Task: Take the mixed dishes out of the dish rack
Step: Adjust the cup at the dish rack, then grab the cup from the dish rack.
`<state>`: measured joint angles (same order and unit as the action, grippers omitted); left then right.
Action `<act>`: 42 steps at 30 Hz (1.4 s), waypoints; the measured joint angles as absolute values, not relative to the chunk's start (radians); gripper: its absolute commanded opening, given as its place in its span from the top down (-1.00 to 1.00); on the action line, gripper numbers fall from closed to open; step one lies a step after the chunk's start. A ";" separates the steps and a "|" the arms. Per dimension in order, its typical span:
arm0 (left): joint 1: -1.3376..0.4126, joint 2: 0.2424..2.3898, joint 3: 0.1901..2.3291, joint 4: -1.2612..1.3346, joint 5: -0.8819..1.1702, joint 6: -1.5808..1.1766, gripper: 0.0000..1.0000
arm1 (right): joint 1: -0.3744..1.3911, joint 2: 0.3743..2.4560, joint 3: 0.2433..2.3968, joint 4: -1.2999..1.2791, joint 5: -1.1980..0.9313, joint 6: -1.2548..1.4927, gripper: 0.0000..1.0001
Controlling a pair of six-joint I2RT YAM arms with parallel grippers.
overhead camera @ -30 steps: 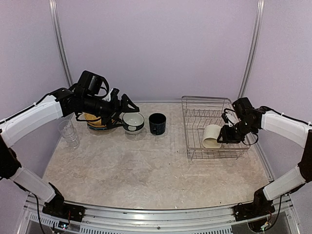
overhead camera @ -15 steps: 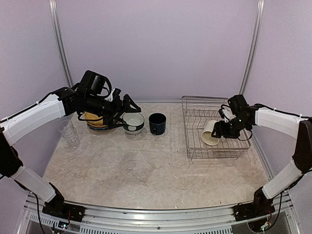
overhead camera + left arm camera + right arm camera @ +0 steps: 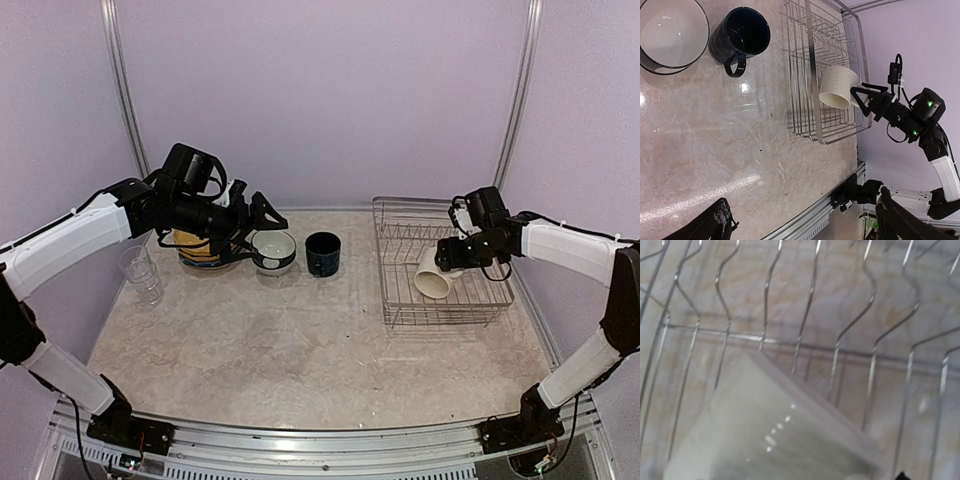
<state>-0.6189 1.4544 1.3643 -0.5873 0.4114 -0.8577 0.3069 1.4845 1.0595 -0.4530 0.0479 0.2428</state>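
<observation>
My right gripper (image 3: 857, 97), fingers spread, sits at the cream mug (image 3: 837, 86) tilted in the dish rack (image 3: 445, 322) at three o'clock; next, clamp and lift; my left gripper (image 3: 262, 222) gapes idle.

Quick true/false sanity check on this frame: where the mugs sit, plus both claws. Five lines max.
1. The cream mug lies on its side in the dish rack. True.
2. The navy mug is in the rack. False: it stands on the table beside the bowl.
3. The right claw is clamped shut on the cream mug. False: its jaws are spread, right by the mug.
4. The left claw is open. True.
5. The clear glasses stand outside the rack, far left. True.
</observation>
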 measured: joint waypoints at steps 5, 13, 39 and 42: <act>-0.619 1.454 1.364 -0.587 0.411 -0.855 -0.91 | 0.365 1.479 1.077 -0.483 0.188 0.181 -0.67; -0.619 1.458 1.364 -0.587 0.419 -0.851 -0.92 | 0.516 1.480 1.177 -0.643 0.384 0.086 -0.66; -0.614 1.465 1.349 -0.591 0.423 -0.845 -0.92 | 0.613 1.682 1.206 -0.880 0.749 0.099 -0.69; -0.614 1.465 1.349 -0.591 0.427 -0.845 -0.92 | 0.613 1.676 1.203 -0.894 0.782 0.125 -0.74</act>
<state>-0.6136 1.4651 1.3487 -0.5911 0.4274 -0.8452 0.6132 1.6760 1.2026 -0.8936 0.7818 0.1249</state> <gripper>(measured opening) 0.960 0.849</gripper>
